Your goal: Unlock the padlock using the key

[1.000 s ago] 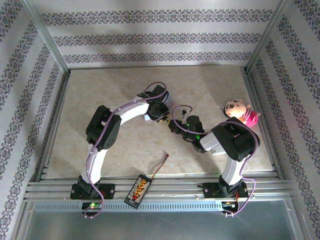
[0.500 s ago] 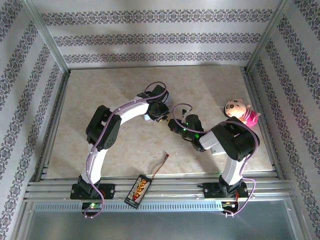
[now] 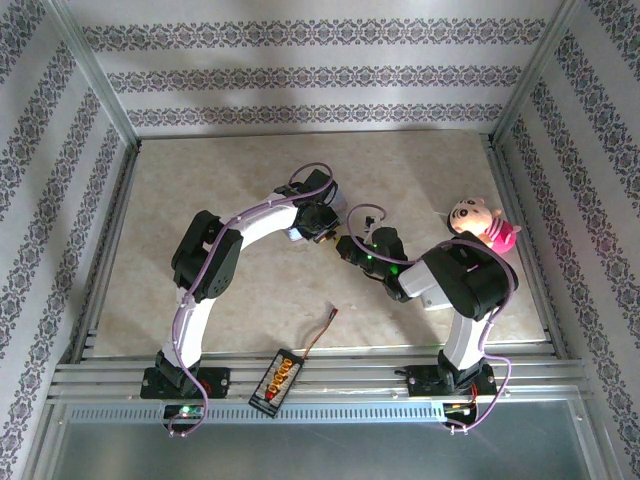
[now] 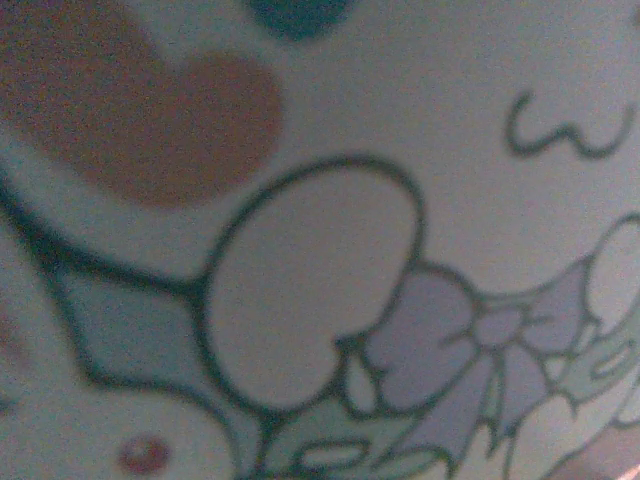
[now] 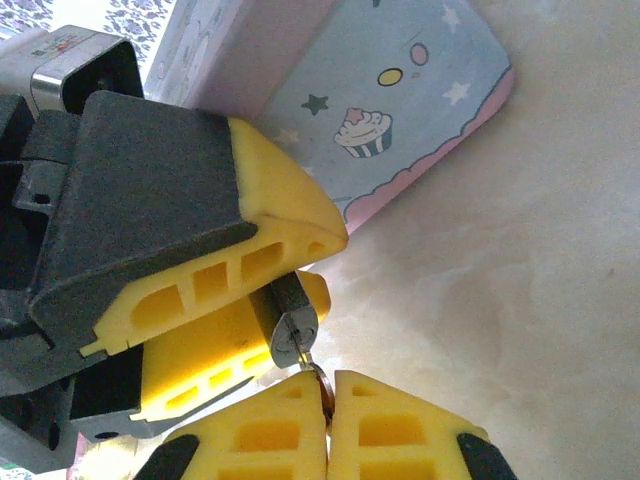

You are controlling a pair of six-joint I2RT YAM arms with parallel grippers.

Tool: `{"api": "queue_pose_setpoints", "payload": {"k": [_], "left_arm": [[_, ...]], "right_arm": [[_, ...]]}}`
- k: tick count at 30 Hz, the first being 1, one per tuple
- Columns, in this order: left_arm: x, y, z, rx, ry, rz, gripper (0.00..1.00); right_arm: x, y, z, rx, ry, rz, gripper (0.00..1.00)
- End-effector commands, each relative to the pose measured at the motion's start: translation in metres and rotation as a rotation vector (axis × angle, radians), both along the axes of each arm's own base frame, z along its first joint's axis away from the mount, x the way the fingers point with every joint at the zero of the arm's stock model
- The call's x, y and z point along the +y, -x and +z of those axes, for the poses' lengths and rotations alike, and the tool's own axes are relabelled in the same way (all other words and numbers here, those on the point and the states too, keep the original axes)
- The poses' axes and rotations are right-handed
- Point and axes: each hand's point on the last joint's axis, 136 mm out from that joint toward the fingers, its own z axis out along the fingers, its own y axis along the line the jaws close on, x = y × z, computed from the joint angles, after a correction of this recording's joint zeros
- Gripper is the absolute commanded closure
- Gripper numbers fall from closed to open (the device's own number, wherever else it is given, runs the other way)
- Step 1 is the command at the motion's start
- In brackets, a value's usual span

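In the right wrist view the small dark grey padlock point(image 5: 293, 325) is clamped between the yellow fingers point(image 5: 270, 205) of my left gripper point(image 5: 318, 265), its keyhole end pointing down. My right gripper point(image 5: 328, 385) is shut on the key point(image 5: 320, 388); the key's thin blade sits in the keyhole. The shackle is hidden inside the left fingers. From above, the left gripper point(image 3: 325, 232) and right gripper point(image 3: 343, 247) meet tip to tip at mid-table.
The pale-blue cartoon tin point(image 5: 400, 110) lies right behind the left gripper, and its print point(image 4: 320, 240) is close against the left wrist camera. A pink plush toy point(image 3: 480, 225) lies at the right. A small board with a cable point(image 3: 278, 378) rests near the front edge.
The right wrist has barely moved. The left arm has stayed put.
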Motion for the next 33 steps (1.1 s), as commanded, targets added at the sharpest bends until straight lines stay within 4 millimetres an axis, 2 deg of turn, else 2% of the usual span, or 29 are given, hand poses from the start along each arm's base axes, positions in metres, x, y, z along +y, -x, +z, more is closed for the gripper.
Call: {"api": "queue_pose_setpoints", "payload": {"k": [1,16,33], "left_arm": [[-0.0348,0.0449,-0.0031,0.139,0.097,-0.106,0.99],[-0.0378,0.0483,-0.0071,0.145,0.109,-0.106,0.99],[-0.0408,0.0506,-0.009,0.151,0.123,-0.13,0.99]], "right_arm": [[0.0034,-0.0288,0.0394,-0.137,-0.074,-0.049,1.0],[-0.0028,-0.0271,0.04,-0.142,-0.066,-0.064,1.0],[-0.0004,-0.0368,0.0421,-0.16,-0.058,-0.06,1.0]]}}
